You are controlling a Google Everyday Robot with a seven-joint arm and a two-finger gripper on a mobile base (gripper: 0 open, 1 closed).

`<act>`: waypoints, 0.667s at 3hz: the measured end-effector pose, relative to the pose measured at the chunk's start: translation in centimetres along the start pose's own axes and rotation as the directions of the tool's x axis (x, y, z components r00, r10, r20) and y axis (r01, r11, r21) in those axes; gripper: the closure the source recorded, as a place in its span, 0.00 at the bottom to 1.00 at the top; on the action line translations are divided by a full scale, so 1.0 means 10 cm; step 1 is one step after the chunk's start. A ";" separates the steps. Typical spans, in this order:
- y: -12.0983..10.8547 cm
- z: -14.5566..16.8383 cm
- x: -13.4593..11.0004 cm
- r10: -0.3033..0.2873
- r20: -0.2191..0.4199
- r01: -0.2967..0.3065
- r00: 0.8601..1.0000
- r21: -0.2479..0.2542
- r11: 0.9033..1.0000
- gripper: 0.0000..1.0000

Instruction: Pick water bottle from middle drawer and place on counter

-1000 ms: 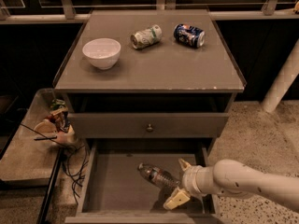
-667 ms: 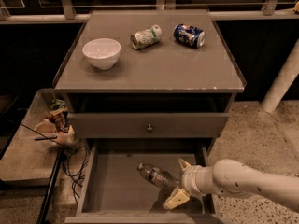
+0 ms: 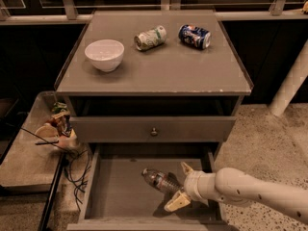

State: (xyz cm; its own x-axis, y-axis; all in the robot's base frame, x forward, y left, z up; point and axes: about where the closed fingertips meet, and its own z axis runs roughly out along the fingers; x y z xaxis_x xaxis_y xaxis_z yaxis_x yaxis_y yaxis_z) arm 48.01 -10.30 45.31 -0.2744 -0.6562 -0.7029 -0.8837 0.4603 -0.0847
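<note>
The water bottle (image 3: 156, 178) lies on its side on the floor of the open middle drawer (image 3: 118, 194), cap toward the left. My gripper (image 3: 175, 186) reaches in from the right on a white arm. Its fingers are spread, one behind and one in front of the bottle's right end, and the jaws stand open around it. The bottle's base is hidden between them. The counter (image 3: 163, 71) is the cabinet top above.
On the counter stand a white bowl (image 3: 104, 55), a pale green can (image 3: 149, 37) and a blue can (image 3: 194, 36), both lying down. A closed drawer front with a knob (image 3: 154, 131) sits above the open drawer. A cluttered side shelf (image 3: 29, 153) with cables (image 3: 77, 170) is at left.
</note>
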 end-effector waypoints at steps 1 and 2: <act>-0.07 0.21 0.07 0.003 0.046 -0.003 0.999 0.016 1.000 0.00; -0.09 0.44 0.14 0.005 0.073 -0.005 0.997 0.001 1.000 0.00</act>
State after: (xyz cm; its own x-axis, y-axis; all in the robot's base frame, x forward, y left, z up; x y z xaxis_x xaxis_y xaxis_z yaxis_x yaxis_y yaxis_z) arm 50.12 -9.03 41.28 -0.2501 -0.6084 -0.7532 -0.8822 0.4637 -0.0817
